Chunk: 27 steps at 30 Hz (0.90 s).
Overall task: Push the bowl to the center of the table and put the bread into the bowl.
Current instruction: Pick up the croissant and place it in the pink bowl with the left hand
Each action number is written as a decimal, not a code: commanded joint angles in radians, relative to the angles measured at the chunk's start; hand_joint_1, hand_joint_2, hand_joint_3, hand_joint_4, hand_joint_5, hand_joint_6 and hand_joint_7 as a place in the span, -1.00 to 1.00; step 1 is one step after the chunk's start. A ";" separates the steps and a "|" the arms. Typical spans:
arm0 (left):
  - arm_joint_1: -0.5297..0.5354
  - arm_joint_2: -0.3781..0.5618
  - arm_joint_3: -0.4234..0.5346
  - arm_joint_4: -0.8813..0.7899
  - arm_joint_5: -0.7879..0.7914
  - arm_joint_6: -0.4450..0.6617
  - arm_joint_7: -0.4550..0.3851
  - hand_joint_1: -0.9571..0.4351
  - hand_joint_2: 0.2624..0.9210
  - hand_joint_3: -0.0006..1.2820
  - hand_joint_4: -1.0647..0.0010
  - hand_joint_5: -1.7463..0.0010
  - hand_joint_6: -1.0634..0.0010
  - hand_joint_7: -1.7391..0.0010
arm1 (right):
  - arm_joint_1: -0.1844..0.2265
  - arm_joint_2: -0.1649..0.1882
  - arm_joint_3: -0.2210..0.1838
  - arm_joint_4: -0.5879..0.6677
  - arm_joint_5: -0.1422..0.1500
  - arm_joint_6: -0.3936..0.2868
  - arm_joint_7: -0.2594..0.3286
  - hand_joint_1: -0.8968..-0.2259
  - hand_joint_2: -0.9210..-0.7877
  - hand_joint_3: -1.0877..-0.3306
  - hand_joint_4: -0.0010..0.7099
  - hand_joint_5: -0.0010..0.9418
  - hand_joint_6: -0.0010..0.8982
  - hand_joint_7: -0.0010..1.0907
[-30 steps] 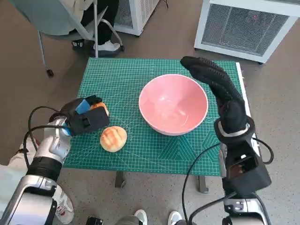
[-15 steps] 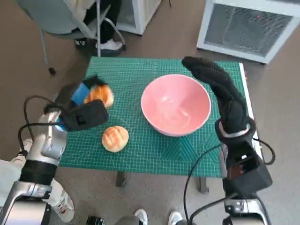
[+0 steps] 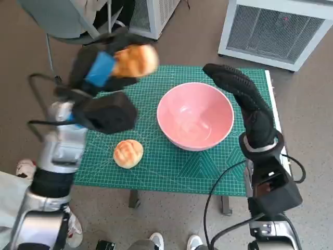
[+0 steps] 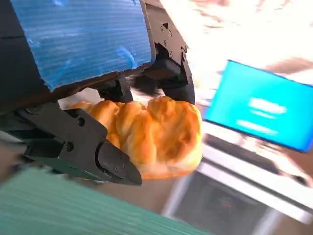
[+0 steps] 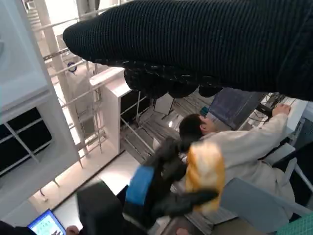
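Note:
My left hand (image 3: 106,73) is raised high over the table's left side and holds a golden ridged bread roll (image 3: 136,60). The left wrist view shows the roll (image 4: 154,134) gripped between the black fingers (image 4: 78,142). A second round bun (image 3: 128,153) lies on the green mat near the front left. The pink bowl (image 3: 195,114) stands right of the mat's middle, empty. My gloved right hand (image 3: 239,94) is held up beside the bowl's right side, fingers extended. The right wrist view shows the glove (image 5: 195,44) and, beyond it, the left hand with the roll (image 5: 205,171).
The green cutting mat (image 3: 156,172) covers the small table. A white cabinet with a grille (image 3: 276,31) stands behind at the right. A chair and a person's legs (image 3: 112,21) are behind at the left. A seated person (image 5: 239,142) appears in the right wrist view.
My left hand has lifted the ridged roll off the mat, rising and moving toward the bowl. The right hand, the bowl and the round bun have stayed put.

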 commanded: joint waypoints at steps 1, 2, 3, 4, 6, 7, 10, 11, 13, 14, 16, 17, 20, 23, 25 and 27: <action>-0.054 -0.044 -0.052 0.051 0.020 -0.028 -0.017 0.38 1.00 -0.95 -0.42 -0.18 -0.20 -0.39 | 0.017 -0.009 0.001 0.000 0.012 0.003 0.010 0.04 -1.00 -0.36 -0.96 0.35 -1.00 0.49; -0.066 -0.054 -0.062 0.074 0.025 -0.036 -0.016 0.38 1.00 -0.95 -0.42 -0.18 -0.20 -0.40 | 0.016 -0.010 0.001 0.002 0.013 0.003 0.010 0.04 -1.00 -0.36 -0.96 0.35 -1.00 0.49; -0.078 -0.066 -0.073 0.103 0.028 -0.046 -0.015 0.38 1.00 -0.95 -0.42 -0.18 -0.20 -0.40 | 0.016 -0.011 0.000 0.003 0.014 0.002 0.010 0.04 -1.00 -0.36 -0.96 0.35 -1.00 0.48; -0.087 -0.074 -0.081 0.124 0.030 -0.054 -0.014 0.38 1.00 -0.95 -0.42 -0.18 -0.20 -0.40 | 0.016 -0.012 0.000 0.004 0.014 0.001 0.011 0.04 -1.00 -0.36 -0.96 0.34 -1.00 0.48; -0.104 -0.094 -0.097 0.179 0.029 -0.081 -0.013 0.38 1.00 -0.94 -0.41 -0.18 -0.20 -0.40 | 0.016 -0.015 -0.001 0.005 0.016 -0.001 0.011 0.04 -1.00 -0.36 -0.96 0.34 -1.00 0.48; -0.113 -0.103 -0.107 0.209 0.032 -0.095 -0.011 0.38 1.00 -0.94 -0.40 -0.19 -0.20 -0.40 | 0.017 -0.016 -0.002 0.005 0.017 -0.002 0.011 0.04 -1.00 -0.36 -0.96 0.34 -1.00 0.48; -0.134 -0.121 -0.128 0.282 0.039 -0.130 -0.002 0.37 1.00 -0.93 -0.35 -0.21 -0.20 -0.41 | 0.017 -0.019 -0.003 0.009 0.019 -0.007 0.012 0.04 -1.00 -0.35 -0.95 0.33 -1.00 0.48; -0.143 -0.131 -0.135 0.317 0.039 -0.143 -0.001 0.37 1.00 -0.92 -0.34 -0.21 -0.20 -0.42 | 0.017 -0.021 -0.004 0.011 0.020 -0.010 0.012 0.04 -1.00 -0.35 -0.95 0.33 -1.00 0.47; -0.159 -0.147 -0.146 0.375 0.038 -0.164 0.000 0.37 1.00 -0.92 -0.34 -0.22 -0.20 -0.42 | 0.018 -0.023 -0.006 0.015 0.020 -0.014 0.012 0.03 -1.00 -0.34 -0.94 0.32 -1.00 0.47; -0.165 -0.152 -0.150 0.398 0.038 -0.172 0.000 0.37 1.00 -0.92 -0.34 -0.22 -0.19 -0.41 | 0.018 -0.024 -0.007 0.017 0.020 -0.015 0.013 0.03 -1.00 -0.34 -0.94 0.32 -1.00 0.47; -0.177 -0.163 -0.158 0.449 0.035 -0.197 0.000 0.37 1.00 -0.91 -0.34 -0.23 -0.18 -0.41 | 0.018 -0.025 -0.008 0.020 0.021 -0.019 0.013 0.03 -1.00 -0.33 -0.93 0.31 -1.00 0.47; -0.182 -0.168 -0.160 0.479 0.031 -0.213 -0.004 0.37 1.00 -0.91 -0.33 -0.24 -0.17 -0.42 | 0.019 -0.027 -0.009 0.021 0.022 -0.021 0.014 0.03 -1.00 -0.33 -0.92 0.31 -1.00 0.47; -0.194 -0.179 -0.164 0.550 0.008 -0.250 -0.044 0.37 1.00 -0.82 -0.22 -0.34 -0.03 -0.47 | 0.020 -0.031 -0.010 0.021 0.025 -0.024 0.014 0.02 -1.00 -0.32 -0.91 0.30 -1.00 0.47; -0.202 -0.181 -0.173 0.607 -0.021 -0.268 -0.152 0.67 1.00 -0.65 0.02 -0.56 0.34 -0.20 | 0.022 -0.035 -0.012 0.018 0.028 -0.026 0.014 0.01 -1.00 -0.31 -0.89 0.28 -1.00 0.46; -0.216 -0.174 -0.184 0.636 -0.037 -0.260 -0.256 0.46 0.89 -0.66 0.34 -0.02 0.61 0.04 | 0.023 -0.038 -0.014 0.019 0.032 -0.028 0.015 0.00 -1.00 -0.31 -0.88 0.27 -1.00 0.46; -0.233 -0.168 -0.190 0.652 -0.051 -0.239 -0.355 0.34 0.82 -0.69 0.66 0.45 0.80 0.25 | 0.022 -0.041 -0.017 0.024 0.036 -0.031 0.016 0.00 -1.00 -0.30 -0.85 0.22 -1.00 0.45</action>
